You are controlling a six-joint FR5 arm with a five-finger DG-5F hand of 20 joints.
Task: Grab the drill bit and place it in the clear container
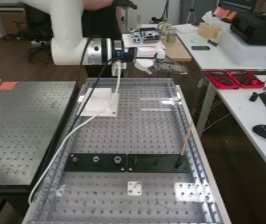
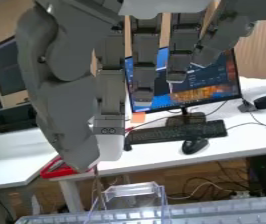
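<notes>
Grey fingers (image 1: 167, 65) | slender, dark drill bit (image 2: 96, 177) pinched | clear, boxy container (image 2: 132, 189)

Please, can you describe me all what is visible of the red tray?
The red tray lies flat on the white table, close to its edge, to the right of the perforated bench in the high view. It looks like plastic, open on top, with low walls and a divider making two compartments. Both hold small dark items, too small to identify. In the wrist view, the hand blocks part of it, but does not appear to touch it.
</notes>
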